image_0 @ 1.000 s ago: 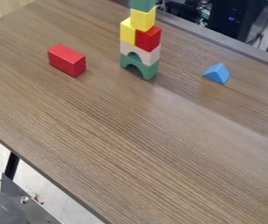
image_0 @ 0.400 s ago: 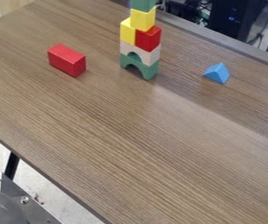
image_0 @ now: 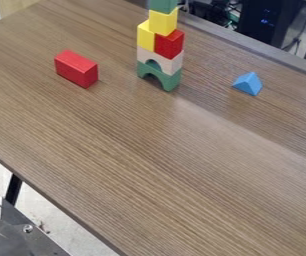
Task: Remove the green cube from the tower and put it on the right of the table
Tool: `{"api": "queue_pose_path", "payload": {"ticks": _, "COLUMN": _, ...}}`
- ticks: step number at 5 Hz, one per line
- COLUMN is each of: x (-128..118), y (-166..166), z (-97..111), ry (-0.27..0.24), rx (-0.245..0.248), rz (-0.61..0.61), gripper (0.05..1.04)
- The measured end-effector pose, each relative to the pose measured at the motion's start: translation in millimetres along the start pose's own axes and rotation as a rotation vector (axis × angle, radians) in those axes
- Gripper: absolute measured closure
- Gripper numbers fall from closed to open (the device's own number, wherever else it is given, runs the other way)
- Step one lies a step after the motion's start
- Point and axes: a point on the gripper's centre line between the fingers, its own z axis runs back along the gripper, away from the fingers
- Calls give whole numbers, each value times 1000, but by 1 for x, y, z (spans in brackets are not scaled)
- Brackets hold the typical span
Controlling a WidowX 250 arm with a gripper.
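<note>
Green cube [image_0: 163, 6], atop tower [image_0: 162, 22]. Cannot tell its position relative to the hand, nor the hand's opening or contents.

Smooth, faintly glossy wood-grain table [image_0: 182, 165]; matt-looking red block [image_0: 75, 69]; bare metal screw [image_0: 28, 228] below.

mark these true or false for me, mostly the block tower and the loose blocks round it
1. The green cube rests on the upper yellow block of the tower. True.
2. The blue triangular block is left of the tower in the view. False: the blue triangular block is to its right.
3. The green arch is the tower's lowest block. True.
4. The red rectangular block touches the tower. False: bare tabletop separates it from the red rectangular block.
</note>
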Motion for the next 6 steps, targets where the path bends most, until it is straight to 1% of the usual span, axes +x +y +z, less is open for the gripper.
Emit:
{"api": "queue_pose_path", "payload": {"ticks": 1, "x": -2, "y": -2, "z": -4, "ry": 10, "rx": -24, "rz": 2, "gripper": 83}}
{"api": "queue_pose_path", "payload": {"ticks": 2, "x": -3, "y": -6, "z": -13, "ry": 21, "rx": -46, "rz": 0, "gripper": 83}}
{"api": "queue_pose_path", "payload": {"ticks": 3, "x": -5, "y": -7, "z": -23, "ry": 33, "rx": -49, "rz": 0, "gripper": 83}}
{"api": "queue_pose_path", "payload": {"ticks": 4, "x": -5, "y": -8, "z": -25, "ry": 28, "rx": -49, "rz": 8, "gripper": 83}}
{"api": "queue_pose_path", "payload": {"ticks": 5, "x": -6, "y": -6, "z": -28, "ry": 36, "rx": -42, "rz": 16, "gripper": 121}}
{"api": "queue_pose_path", "payload": {"ticks": 6, "x": -8, "y": -8, "z": -40, "ry": 43, "rx": -44, "rz": 39, "gripper": 402}}
